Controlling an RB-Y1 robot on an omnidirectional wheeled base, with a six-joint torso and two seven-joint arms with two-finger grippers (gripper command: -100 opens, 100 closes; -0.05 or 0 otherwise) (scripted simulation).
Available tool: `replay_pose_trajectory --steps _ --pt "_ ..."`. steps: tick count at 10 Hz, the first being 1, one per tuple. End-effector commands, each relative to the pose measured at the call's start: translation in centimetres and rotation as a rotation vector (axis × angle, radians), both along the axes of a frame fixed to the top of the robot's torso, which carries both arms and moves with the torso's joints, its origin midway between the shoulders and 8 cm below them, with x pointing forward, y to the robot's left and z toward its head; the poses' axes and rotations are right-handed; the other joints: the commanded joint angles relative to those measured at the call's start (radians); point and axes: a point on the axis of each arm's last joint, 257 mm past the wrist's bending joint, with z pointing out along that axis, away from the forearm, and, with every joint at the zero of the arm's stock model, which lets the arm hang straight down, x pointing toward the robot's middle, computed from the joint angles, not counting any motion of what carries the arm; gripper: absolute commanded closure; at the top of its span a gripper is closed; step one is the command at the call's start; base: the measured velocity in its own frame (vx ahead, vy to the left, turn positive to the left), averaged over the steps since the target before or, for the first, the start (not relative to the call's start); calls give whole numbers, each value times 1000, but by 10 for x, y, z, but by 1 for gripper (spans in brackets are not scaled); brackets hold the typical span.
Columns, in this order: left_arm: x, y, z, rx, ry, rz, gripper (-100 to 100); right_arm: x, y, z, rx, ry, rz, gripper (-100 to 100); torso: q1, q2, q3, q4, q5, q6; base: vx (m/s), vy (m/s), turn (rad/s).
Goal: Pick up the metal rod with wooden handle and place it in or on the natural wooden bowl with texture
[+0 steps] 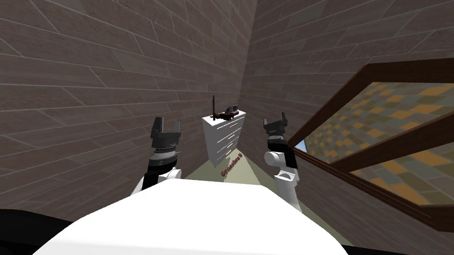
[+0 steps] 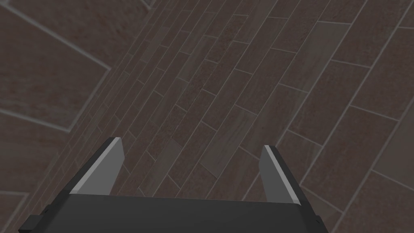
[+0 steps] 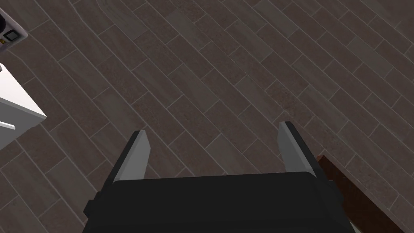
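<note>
**Rod on the dresser, both jaws open and well away**

Faced a narrow passage between dark tiled walls (image 1: pixel 97 59), with a white dresser (image 1: pixel 226 136) at its far end. Found the rod (image 1: pixel 214 106) on the dresser's top, near the front left corner, standing almost upright as a thin dark stick; could not tell handle from metal. Saw the bowl (image 1: pixel 228 115) just beside it, toward the middle of the top, as a low dark brown shape. Made out something small and grey (image 1: pixel 233 107) on or behind the bowl, by the back right corner. Could not tell whether rod and bowl touched. Noted a strip of pale olive floor (image 1: pixel 247 172) before the dresser, with red-brown lettering (image 1: pixel 231 166) on it, too small to read.

Held both arms raised in front, well apart from the dresser: left forearm (image 1: pixel 164 148) near the left wall, right forearm (image 1: pixel 280 154) beside a broad brown frame (image 1: pixel 353 161) on the right wall. Held the left jaws wide open, with nothing between the fingers (image 2: pixel 103 168). Held the right jaws just as wide, gripping nothing. Caught, past the right jaws, a white corner of the dresser and a dark brown edge of the frame.
</note>
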Motion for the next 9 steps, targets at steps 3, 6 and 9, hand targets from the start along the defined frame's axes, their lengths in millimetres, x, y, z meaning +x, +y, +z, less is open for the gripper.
replay_pose_trajectory --steps 3,6,9 --pt "0 0 0 0 0 0 0 33 -2 -5 127 62 97 -100 2 -1 -1 0 1 0 -30 -35 55" --pt "0 0 0 0 0 0 0 49 0 -9 185 102 144 -100 3 -2 -1 0 1 0 -22 -26 45" --pt "0 0 0 0 0 0 0 77 5 -14 301 160 238 -100 4 -2 -1 0 1 0 -18 -11 57"
